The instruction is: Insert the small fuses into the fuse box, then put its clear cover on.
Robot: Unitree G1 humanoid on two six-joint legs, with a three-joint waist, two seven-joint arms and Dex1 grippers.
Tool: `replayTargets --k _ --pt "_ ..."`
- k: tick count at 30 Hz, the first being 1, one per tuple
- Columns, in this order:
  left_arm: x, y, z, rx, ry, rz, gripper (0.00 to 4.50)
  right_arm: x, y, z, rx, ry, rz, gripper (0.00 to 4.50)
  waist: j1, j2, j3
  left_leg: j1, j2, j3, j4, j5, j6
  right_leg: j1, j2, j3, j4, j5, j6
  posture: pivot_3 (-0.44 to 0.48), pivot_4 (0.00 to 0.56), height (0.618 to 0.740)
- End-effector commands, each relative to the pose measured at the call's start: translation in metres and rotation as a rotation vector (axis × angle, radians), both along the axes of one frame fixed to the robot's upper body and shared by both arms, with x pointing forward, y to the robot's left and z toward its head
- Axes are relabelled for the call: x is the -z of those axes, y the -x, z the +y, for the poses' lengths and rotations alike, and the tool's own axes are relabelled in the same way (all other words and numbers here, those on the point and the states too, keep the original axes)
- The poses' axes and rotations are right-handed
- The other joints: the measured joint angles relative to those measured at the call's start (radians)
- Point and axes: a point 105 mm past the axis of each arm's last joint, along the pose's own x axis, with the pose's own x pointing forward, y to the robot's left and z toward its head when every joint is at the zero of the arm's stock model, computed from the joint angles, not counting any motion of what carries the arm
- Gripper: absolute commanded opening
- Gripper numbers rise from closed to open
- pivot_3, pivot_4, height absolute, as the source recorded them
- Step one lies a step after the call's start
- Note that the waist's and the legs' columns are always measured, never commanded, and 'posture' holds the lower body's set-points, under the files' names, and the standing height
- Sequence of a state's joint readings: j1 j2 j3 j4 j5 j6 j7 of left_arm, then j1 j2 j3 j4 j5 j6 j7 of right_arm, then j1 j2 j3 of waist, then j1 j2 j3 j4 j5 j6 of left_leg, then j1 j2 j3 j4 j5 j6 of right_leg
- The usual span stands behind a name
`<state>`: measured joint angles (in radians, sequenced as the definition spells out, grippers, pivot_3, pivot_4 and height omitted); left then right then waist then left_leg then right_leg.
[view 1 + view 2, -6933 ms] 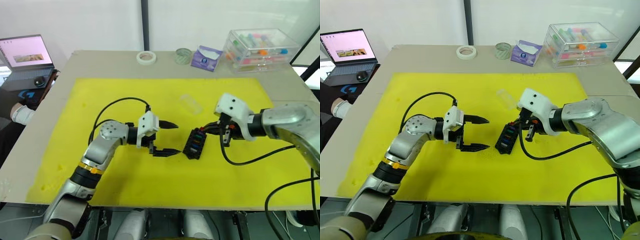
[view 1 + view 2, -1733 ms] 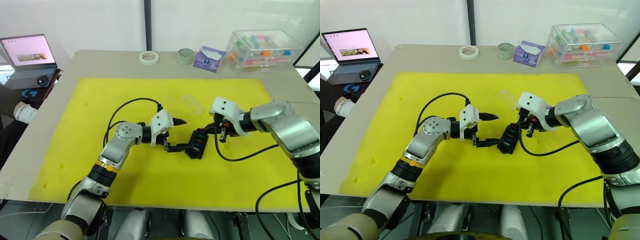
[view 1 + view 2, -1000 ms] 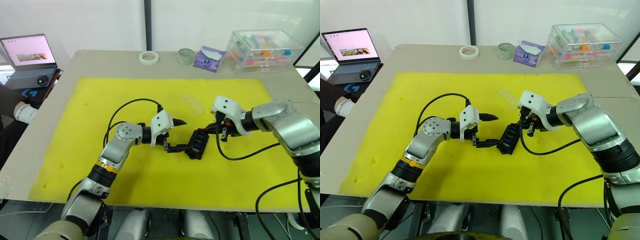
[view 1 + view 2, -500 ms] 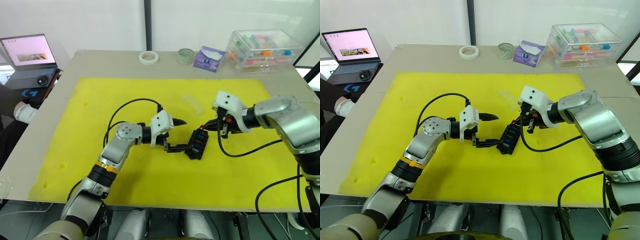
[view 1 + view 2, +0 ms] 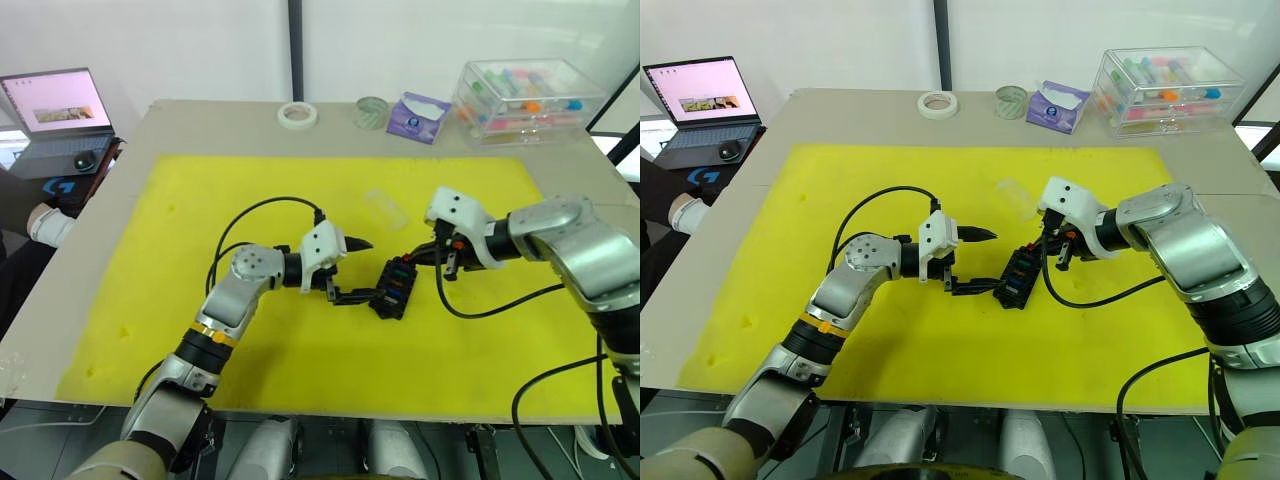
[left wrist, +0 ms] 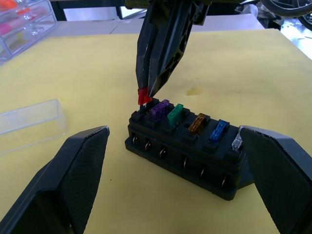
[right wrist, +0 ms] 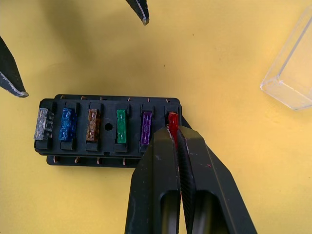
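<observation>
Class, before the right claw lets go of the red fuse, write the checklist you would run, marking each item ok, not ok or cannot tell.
1. Red fuse sits over the end slot of the fuse box: ok.
2. Red fuse pushed fully down: cannot tell.
3. Other five fuses seated in their slots: ok.
4. Right claw shut on the red fuse: ok.
5. Left claw open on either side of the box, bracing it: cannot tell whether it touches.
6. Clear cover lies free on the yellow mat, ready for later: ok.

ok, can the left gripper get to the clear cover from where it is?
Probably yes. The clear cover lies alone on the yellow mat, just beyond the open left gripper, with nothing between them. The fuse box sits between the gripper's jaws.
</observation>
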<state>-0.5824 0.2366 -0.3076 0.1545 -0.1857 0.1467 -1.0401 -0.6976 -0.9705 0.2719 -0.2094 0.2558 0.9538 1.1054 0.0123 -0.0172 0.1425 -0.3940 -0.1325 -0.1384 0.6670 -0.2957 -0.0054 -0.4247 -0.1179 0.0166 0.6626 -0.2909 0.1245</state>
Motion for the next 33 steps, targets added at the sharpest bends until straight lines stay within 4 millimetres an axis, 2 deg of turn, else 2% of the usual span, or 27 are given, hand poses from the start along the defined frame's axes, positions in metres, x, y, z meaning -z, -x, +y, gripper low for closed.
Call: replayTargets --k 1,21,33 --pt "-0.008 0.002 -0.001 0.012 0.010 -0.036 4.49 -0.004 -0.001 -0.005 0.009 0.021 -0.023 0.00 0.000 0.000 0.000 0.000 0.000 0.000 0.000 0.000 0.000 0.000 0.000 0.000 0.000 0.000 0.000 0.000 0.150 0.740" --pt "-0.007 0.002 0.000 0.004 0.006 -0.037 4.49 0.001 -0.003 -0.002 0.077 -0.038 0.033 0.00 0.000 0.000 0.000 0.000 0.000 0.000 0.000 0.000 0.000 0.000 0.000 0.000 0.000 0.000 0.000 0.000 0.150 0.740" --pt "-0.007 0.003 -0.001 0.011 0.003 -0.041 4.49 0.008 -0.001 0.002 0.052 -0.017 0.033 0.00 0.000 0.000 0.000 0.000 0.000 0.000 0.000 0.000 0.000 0.000 0.000 0.000 0.000 0.000 0.000 0.000 0.150 0.740"
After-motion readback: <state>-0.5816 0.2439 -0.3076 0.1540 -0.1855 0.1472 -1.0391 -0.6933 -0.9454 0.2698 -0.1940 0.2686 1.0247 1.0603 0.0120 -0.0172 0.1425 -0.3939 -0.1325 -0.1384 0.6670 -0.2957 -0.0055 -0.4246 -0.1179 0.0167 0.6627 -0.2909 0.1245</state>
